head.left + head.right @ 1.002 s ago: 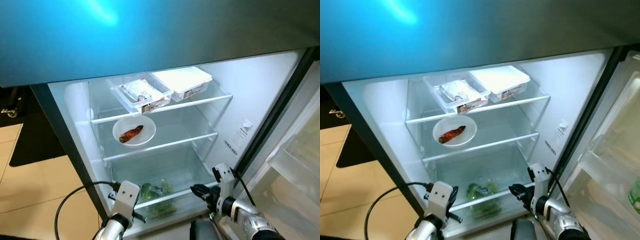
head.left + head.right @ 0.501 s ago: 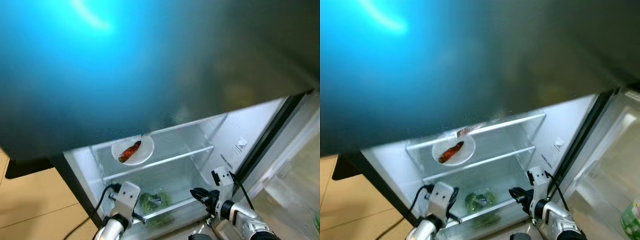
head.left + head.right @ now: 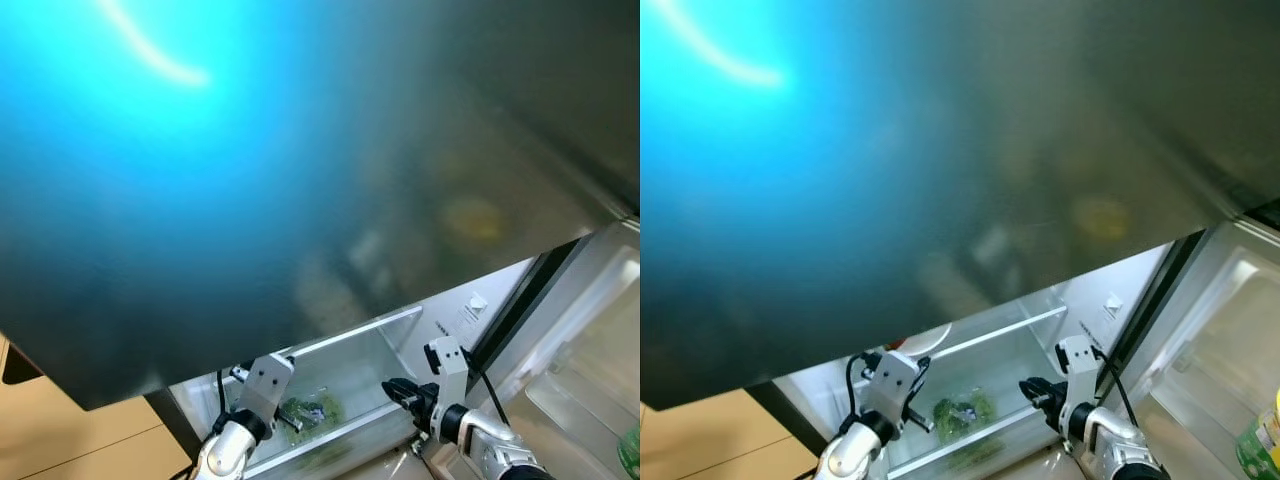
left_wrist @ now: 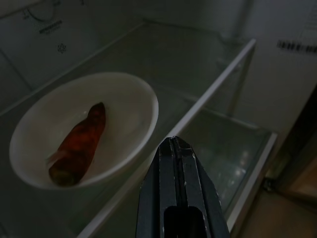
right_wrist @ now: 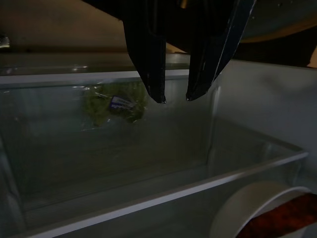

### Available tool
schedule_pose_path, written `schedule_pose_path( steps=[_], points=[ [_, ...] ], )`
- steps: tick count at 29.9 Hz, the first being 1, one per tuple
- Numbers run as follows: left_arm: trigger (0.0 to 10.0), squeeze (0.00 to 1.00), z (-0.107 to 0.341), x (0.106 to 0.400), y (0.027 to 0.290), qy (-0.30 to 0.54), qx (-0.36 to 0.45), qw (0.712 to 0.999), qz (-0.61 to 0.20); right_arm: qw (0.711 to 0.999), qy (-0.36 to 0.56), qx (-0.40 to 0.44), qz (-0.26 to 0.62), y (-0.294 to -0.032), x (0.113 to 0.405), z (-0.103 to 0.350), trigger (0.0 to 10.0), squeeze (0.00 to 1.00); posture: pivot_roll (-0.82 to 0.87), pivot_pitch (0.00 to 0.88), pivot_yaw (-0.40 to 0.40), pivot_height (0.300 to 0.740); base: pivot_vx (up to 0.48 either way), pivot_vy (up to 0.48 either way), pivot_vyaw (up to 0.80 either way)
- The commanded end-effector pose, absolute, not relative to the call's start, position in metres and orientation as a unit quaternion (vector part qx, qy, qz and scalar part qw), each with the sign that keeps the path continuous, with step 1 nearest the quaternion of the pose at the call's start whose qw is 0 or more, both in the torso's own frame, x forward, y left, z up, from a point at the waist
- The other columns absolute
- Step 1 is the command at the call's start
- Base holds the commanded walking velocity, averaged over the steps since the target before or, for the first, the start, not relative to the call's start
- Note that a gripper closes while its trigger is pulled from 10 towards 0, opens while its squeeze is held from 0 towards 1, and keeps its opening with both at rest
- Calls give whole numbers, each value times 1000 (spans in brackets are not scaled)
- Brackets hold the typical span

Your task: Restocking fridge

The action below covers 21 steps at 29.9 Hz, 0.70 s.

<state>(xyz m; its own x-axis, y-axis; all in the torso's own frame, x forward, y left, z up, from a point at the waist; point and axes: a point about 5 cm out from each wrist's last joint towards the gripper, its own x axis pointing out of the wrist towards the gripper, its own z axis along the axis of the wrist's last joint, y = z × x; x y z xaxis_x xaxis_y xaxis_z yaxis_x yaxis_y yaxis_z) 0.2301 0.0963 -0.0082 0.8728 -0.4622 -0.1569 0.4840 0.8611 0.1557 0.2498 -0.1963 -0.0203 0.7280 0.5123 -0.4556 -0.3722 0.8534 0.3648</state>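
Note:
The fridge stands open below a big dark, blue-lit door front (image 3: 300,150). A white plate (image 4: 124,106) holding a reddish-brown piece of food (image 4: 79,144) sits on a glass shelf (image 4: 213,82). My left gripper (image 4: 173,142) is shut and empty, just in front of that shelf's edge, close to the plate. A bag of green leaves (image 3: 308,408) lies in the clear bottom drawer (image 5: 148,201). My right gripper (image 5: 173,100) is open with nothing between its fingers and hangs in front of the drawer's right part (image 3: 398,392).
The open fridge door with its clear shelves (image 3: 590,370) stands at the right, with a green cup (image 3: 1265,435) in it. The fridge's white right wall (image 3: 470,305) is close to my right arm. Tan floor (image 3: 60,450) lies at the left.
The view has swung, so the dark door front now hides the upper shelves and their containers. My left gripper has risen towards the plate's shelf. The right gripper has risen too.

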Motion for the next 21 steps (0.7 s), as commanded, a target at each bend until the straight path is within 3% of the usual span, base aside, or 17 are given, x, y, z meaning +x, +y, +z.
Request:
schedule_pose_path(
  steps=[1, 21],
  points=[
    [10000, 0, -10, 229, 102, 61, 107, 961, -247, 920, 281, 137, 236, -197, 246, -23, 10000, 0, -98, 0, 2, 656, 0, 0, 0],
    [10000, 0, -23, 220, 111, 96, 118, 959, -239, 913, 320, 145, 207, -206, 224, -40, 10000, 0, -95, 0, 0, 733, 0, 0, 0]
  ],
)
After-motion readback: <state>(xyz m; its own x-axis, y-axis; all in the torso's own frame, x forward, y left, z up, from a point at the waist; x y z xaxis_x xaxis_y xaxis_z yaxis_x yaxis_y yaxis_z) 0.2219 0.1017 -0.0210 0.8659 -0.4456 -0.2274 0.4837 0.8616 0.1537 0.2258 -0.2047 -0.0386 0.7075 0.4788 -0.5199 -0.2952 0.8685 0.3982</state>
